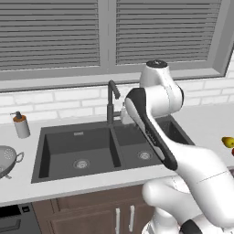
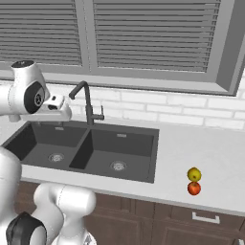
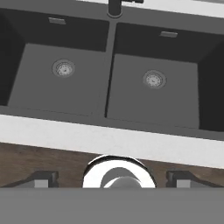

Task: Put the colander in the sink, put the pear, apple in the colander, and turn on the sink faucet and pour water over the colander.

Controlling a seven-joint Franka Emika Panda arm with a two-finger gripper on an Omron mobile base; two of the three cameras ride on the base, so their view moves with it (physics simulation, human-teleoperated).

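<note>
Gripper (image 3: 112, 180) wide open, empty, over sink (image 3: 109, 124); reach far left of frame for colander (image 1: 7, 159), grasp rim squarely

No text, label, brand or number can be read anywhere — the soap dispenser (image 1: 20, 124) is plain. The small pale plates on the back walls of the sink (image 3: 109, 78) are blank too — too small to tell.
</note>
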